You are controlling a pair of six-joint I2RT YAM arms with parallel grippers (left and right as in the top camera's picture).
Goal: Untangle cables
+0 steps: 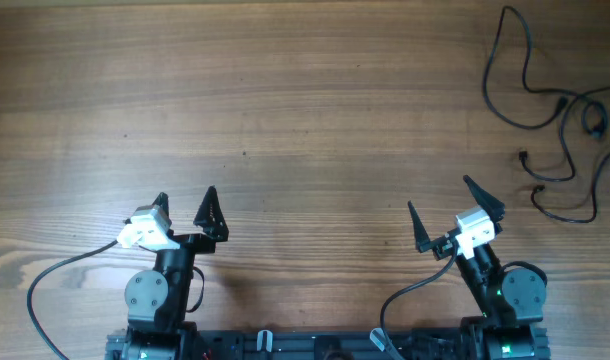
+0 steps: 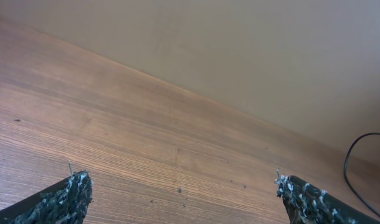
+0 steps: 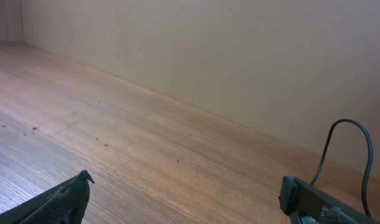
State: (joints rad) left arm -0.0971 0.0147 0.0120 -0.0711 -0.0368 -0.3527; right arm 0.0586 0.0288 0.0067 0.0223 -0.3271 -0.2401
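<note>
The cables [image 1: 560,110] are thin black cords lying loosely tangled on the wooden table at the far right, with small plugs at their ends. A loop of cable shows at the right edge of the left wrist view [image 2: 358,168] and rises in an arc in the right wrist view [image 3: 349,146]. My left gripper [image 1: 185,207] is open and empty near the front left, far from the cables. My right gripper [image 1: 453,212] is open and empty near the front right, just to the left of the cables.
The wooden table [image 1: 285,100] stretches bare across the middle and left. The arm bases and their thick black cables [image 1: 55,280] sit along the front edge. A plain wall [image 3: 240,50] lies beyond the table's far edge.
</note>
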